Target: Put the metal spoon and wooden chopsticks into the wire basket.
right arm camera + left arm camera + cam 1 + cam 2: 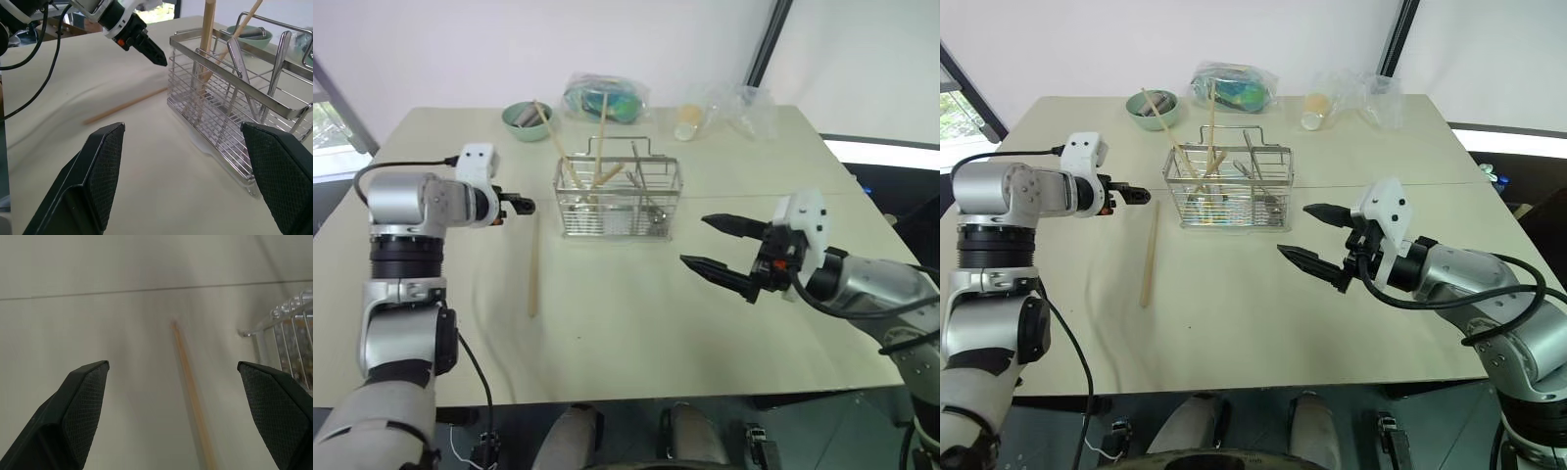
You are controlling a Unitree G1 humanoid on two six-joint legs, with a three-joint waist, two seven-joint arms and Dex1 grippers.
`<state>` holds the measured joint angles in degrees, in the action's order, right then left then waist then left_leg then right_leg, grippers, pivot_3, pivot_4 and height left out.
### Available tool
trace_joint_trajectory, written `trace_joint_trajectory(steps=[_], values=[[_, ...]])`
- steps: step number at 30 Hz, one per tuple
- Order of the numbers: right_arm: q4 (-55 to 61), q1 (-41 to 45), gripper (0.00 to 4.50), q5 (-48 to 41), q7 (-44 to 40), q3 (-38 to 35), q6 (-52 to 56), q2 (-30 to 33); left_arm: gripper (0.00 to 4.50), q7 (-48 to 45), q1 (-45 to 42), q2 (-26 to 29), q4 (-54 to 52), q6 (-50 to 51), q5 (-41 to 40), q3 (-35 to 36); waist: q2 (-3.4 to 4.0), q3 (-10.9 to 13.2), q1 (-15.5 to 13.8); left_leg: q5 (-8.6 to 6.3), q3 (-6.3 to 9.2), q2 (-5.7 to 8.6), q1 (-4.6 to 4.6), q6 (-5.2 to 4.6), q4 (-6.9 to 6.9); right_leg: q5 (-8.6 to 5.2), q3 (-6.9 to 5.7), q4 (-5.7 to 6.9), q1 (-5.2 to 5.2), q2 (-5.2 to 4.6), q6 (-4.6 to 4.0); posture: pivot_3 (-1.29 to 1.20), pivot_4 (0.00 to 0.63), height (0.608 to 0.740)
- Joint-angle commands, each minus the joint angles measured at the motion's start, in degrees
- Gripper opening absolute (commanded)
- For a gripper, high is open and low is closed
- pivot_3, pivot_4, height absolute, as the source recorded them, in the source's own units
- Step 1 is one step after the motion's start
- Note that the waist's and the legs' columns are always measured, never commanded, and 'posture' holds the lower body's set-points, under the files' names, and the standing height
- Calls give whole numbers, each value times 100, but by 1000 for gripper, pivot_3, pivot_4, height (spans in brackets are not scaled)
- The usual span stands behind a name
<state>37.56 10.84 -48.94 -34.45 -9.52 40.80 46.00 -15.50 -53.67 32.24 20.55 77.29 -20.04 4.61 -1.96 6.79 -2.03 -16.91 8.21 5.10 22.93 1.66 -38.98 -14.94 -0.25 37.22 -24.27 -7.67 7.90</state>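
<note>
The wire basket [618,199] stands on the table [636,323], holding the metal spoon [243,81] and wooden sticks [570,166] that lean out of its compartments. One wooden chopstick [533,266] lies flat on the table just left of the basket. The left gripper [521,205] hovers left of the basket above that chopstick, jaws spread and empty. The right gripper [713,243] hangs right of the basket, jaws spread wide, holding nothing.

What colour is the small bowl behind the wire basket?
Pale green bowl, clearest in the left eye view, behind the wire basket.
</note>
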Motion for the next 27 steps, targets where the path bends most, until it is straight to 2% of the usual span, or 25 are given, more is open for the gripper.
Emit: trace_joint_trajectory(steps=[1,9,16,18,20,26,27], values=[[266,-4,3919,-37,72,-67,-54,-80,4437,-214,-85,-144,371,-254,133,-220,0,0,-24,0,-1,1,0,0,-1,0,1,-1,0,-1,0,0,150,643],[529,-105,3919,-200,420,-77,61,-326,4437,-717,-388,-568,1994,-1246,594,-630,5,-7,-42,0,-1,6,11,0,-3,0,1,-3,-5,-9,0,0,150,643],[613,-130,3919,-222,698,-132,108,-402,4437,-1101,-565,-663,2619,-1571,985,-884,14,-4,-35,-2,0,4,-52,0,3,-3,0,-11,63,-7,0,0,150,643],[610,-126,3919,-258,750,-167,113,-409,3900,-1141,-622,-689,2692,-1614,1035,-857,17,-5,-35,-2,1,4,-57,0,4,-6,0,-12,70,-7,5,0,150,643],[596,-136,3919,-291,789,-204,110,-413,3143,-1166,-685,-714,2742,-1626,1066,-819,16,-5,-38,-2,2,5,-56,0,4,-6,-1,-12,69,-7,7,0,150,643],[545,-146,3919,-292,808,-208,73,-413,28,-1102,-780,-711,2829,-1678,1165,-705,16,-5,-37,-7,2,9,-50,-10,4,-8,-1,-13,65,-9,12,0,150,643],[526,-144,3919,-288,803,-208,64,-416,28,-1064,-790,-705,2838,-1683,1175,-662,16,-4,-34,-8,2,9,-49,-11,5,-9,-1,-13,64,-9,13,0,150,643]])
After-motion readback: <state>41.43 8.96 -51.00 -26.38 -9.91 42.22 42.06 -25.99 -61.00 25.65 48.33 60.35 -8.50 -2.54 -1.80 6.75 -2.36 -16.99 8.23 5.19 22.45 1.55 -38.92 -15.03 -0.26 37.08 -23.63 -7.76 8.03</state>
